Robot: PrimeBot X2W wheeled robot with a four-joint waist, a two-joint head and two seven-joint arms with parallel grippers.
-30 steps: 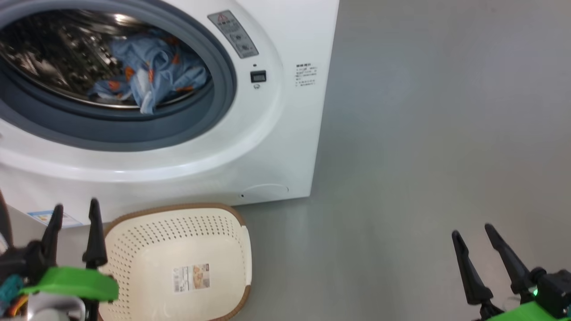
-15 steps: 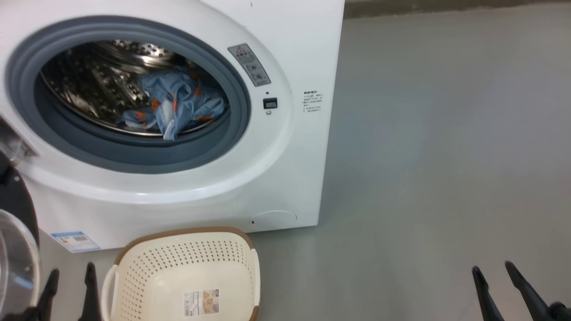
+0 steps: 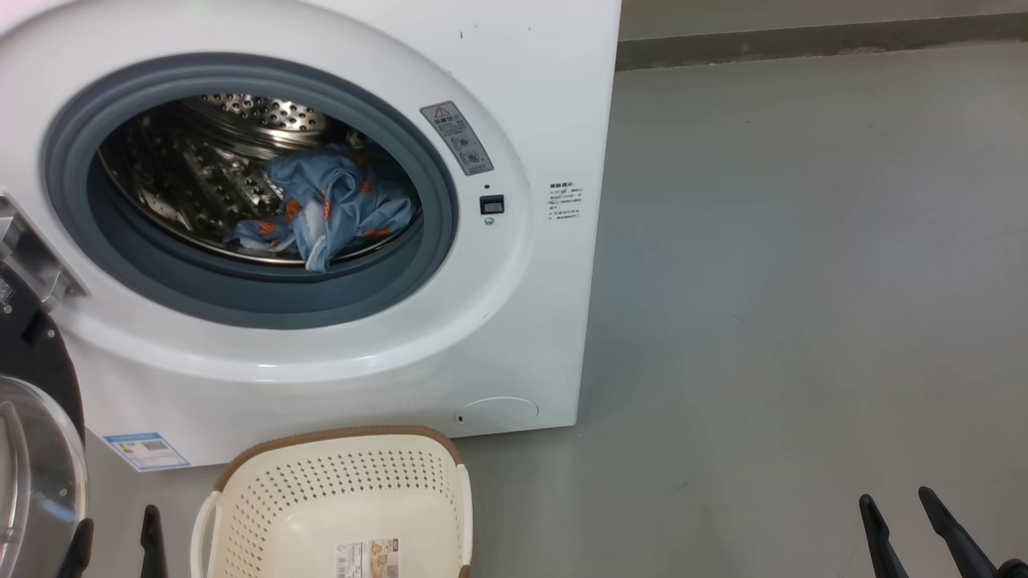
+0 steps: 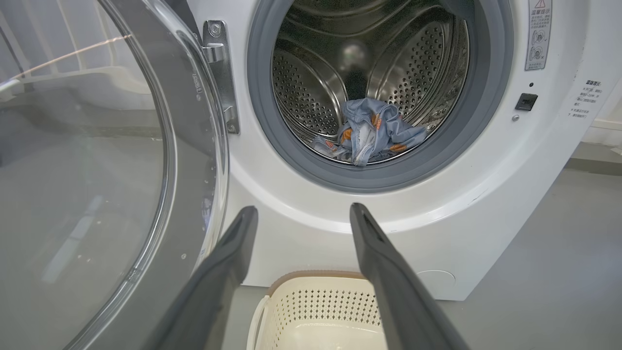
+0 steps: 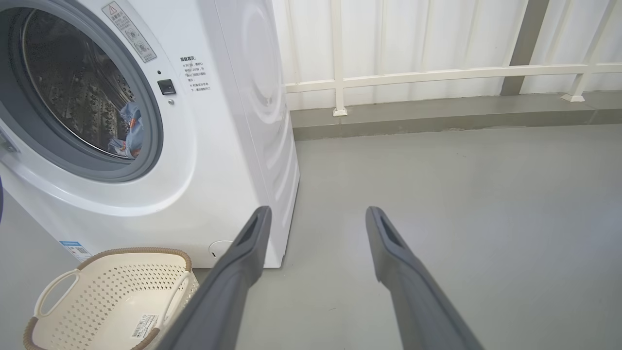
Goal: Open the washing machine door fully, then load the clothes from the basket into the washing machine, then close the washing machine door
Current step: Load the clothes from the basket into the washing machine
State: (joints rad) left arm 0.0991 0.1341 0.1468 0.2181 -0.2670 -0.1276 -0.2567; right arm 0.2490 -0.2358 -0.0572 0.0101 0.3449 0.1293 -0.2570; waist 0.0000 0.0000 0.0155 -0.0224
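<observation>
The white washing machine (image 3: pixel 514 321) stands with its door (image 3: pixel 36 457) swung open to the left, its glass bowl large in the left wrist view (image 4: pixel 87 184). Light blue printed clothes (image 3: pixel 329 209) lie in the steel drum, also seen as clothes (image 4: pixel 371 131) and clothes (image 5: pixel 129 129). On the floor in front sits the cream basket (image 3: pixel 337 490), with only a label on its bottom. My left gripper (image 3: pixel 112 530) is open at the lower left beside the basket, holding nothing. My right gripper (image 3: pixel 903 518) is open over bare floor at the lower right.
Grey floor (image 3: pixel 803 281) stretches to the right of the machine. A white railing (image 5: pixel 437 73) and a low kerb run behind it. The open door (image 4: pixel 146 243) juts out close to the left of my left fingers (image 4: pixel 228 262).
The head camera has tilted up, so the machine and basket sit lower in the picture. Both grippers have sunk toward the bottom edge, still open. The open door shows more at the left.
</observation>
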